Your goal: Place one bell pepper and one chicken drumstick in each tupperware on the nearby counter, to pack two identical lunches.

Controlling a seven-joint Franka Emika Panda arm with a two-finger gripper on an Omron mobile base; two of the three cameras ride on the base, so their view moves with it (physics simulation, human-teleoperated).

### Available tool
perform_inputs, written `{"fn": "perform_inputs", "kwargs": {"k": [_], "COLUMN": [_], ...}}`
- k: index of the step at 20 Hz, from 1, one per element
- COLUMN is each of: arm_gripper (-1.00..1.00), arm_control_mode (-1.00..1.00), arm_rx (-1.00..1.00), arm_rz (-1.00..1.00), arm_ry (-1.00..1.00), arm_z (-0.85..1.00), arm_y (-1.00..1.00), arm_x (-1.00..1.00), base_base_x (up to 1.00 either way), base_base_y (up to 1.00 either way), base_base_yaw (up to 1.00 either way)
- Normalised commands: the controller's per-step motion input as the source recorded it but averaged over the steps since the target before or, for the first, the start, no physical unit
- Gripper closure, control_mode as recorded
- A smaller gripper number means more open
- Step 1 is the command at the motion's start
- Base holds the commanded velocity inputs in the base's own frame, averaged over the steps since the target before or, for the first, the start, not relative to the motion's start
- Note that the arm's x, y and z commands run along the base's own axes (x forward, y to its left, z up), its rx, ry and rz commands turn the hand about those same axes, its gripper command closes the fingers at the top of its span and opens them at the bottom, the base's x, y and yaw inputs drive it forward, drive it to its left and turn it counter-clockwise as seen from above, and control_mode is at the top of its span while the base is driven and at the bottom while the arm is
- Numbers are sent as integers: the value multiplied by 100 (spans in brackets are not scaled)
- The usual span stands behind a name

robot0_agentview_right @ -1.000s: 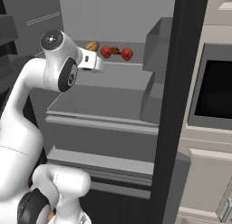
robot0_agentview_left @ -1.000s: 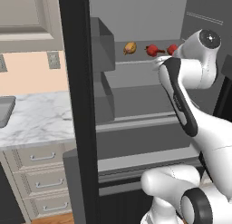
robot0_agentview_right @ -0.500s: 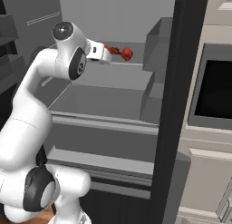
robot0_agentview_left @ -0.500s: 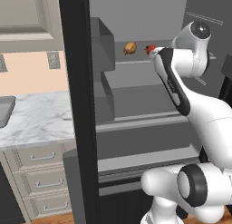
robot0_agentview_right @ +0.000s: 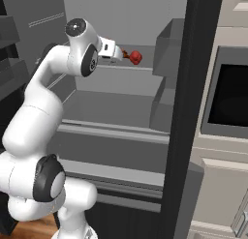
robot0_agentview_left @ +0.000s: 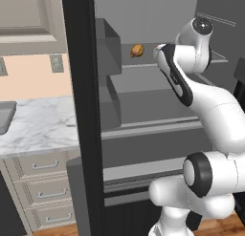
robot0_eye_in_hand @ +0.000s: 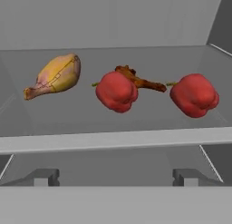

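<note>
On the upper fridge shelf lie a golden chicken drumstick, a red bell pepper with a dark brown drumstick behind it, and a second red bell pepper. My gripper hovers open in front of the shelf edge, facing the middle pepper and touching nothing. From the left base view the golden drumstick sits just left of my hand. From the right, one pepper shows beyond the gripper. The marble counter lies to the left. A tupperware is partly in view.
The dark fridge door edge stands between the shelves and the counter. Door bins hang at the right of the fridge. A tupperware corner and drawers are on the left; a dark wall oven is on the right.
The arm has raised its elbow and pushed the hand further in toward the upper shelf, closer to the food. The jaws have stayed open.
</note>
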Motion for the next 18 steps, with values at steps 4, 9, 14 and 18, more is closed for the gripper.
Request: {"fn": "perform_inputs", "kwargs": {"k": [4,9,14,18], "arm_gripper": [-100,-100,-100,-100], "arm_control_mode": [-100,-100,-100,-100], "arm_rx": [0,0,0,0], "arm_rz": [0,0,0,1], "arm_ry": [0,0,0,0], "arm_z": [13,2,0,-1], "arm_y": [-1,0,-1,-4], "arm_x": [38,39,42,41], "base_base_x": [0,0,0,0], "base_base_y": [0,0,0,0], "base_base_yaw": [0,0,0,0]}}
